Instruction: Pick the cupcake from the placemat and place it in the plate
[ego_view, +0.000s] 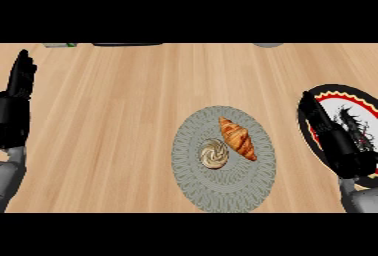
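Step in hand: you are at the very start, as I judge it; the pick is not yet begun and nothing is held.
Cupcake (213, 153): it sits on the round grey placemat (221, 192), a little toward 9 o'clock of the mat's middle, untouched.
Croissant (238, 138): it lies just beside the cupcake at about 1 o'clock (a thing to steer round, not to take).
Plate (353, 96): black-rimmed with a red band, at 3 o'clock of the placemat, apart from it; part of it is hidden by your right arm.
Right hand (325, 125): fingers straight and close together, clasping nothing, over the plate's near rim, well off the cupcake.
Left hand (18, 85): resting at the view's left edge, fingers up and straight, holding nothing.
Next move calls for: carry the right hand toward 9 o'clock, come down on the cupcake from its 6 o'clock side so the croissant stays clear, then curl round it.
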